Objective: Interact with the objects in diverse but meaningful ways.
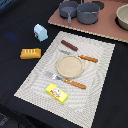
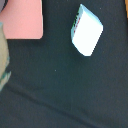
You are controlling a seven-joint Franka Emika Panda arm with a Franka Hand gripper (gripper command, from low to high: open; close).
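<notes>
— Where's everything sitting?

— The sausage (image 1: 69, 46) lies on the striped mat (image 1: 30, 82) above the round plate (image 1: 69, 65). The yellow box (image 1: 57, 92) rests near the mat's front edge. The bread loaf (image 1: 30, 53) and the blue carton (image 1: 40, 32) are off the mat, on the dark tabletop (image 1: 15, 25).

— And the pincer?

— Can't see it. The wrist view shows the carton (image 2: 86, 30) standing below.

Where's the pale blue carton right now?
The pale blue carton stands on the dark cloth toward the exterior view's left, off the placemat's far corner, just beyond the orange bread loaf.
</notes>
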